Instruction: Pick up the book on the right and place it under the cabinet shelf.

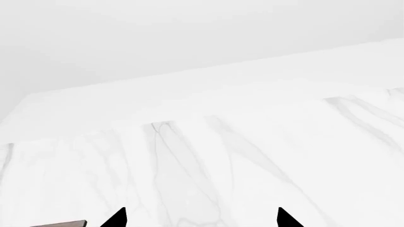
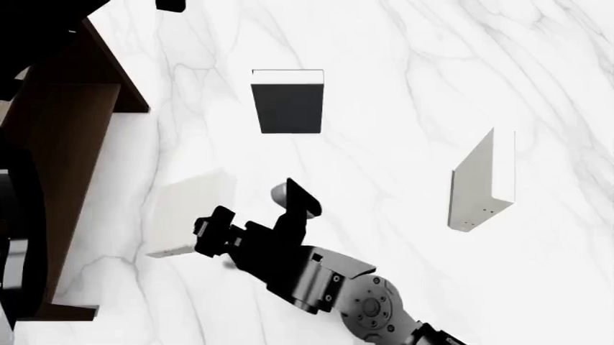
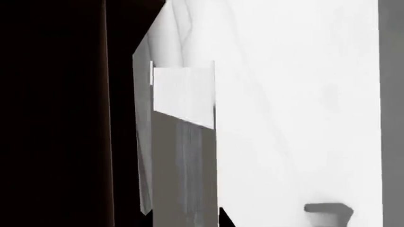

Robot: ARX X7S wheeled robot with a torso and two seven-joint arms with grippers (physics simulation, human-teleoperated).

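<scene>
The light-grey book (image 2: 189,210) hangs tilted just right of the dark-brown cabinet (image 2: 60,154), off the marble. My right gripper (image 2: 213,228) is shut on its near edge. In the right wrist view the book (image 3: 183,156) fills the space between the black fingertips (image 3: 231,218) of my right gripper (image 3: 186,218), with the dark cabinet (image 3: 57,113) close beside it. The cabinet shelf cannot be made out from these angles. My left gripper (image 1: 202,220) stands open over bare marble, with nothing between its fingertips (image 1: 117,218).
A black book (image 2: 287,106) with a white edge stands upright farther back on the marble table (image 2: 403,86). A white upright slab (image 2: 482,181) stands to the right. A brown cabinet corner (image 1: 60,223) shows by the left gripper.
</scene>
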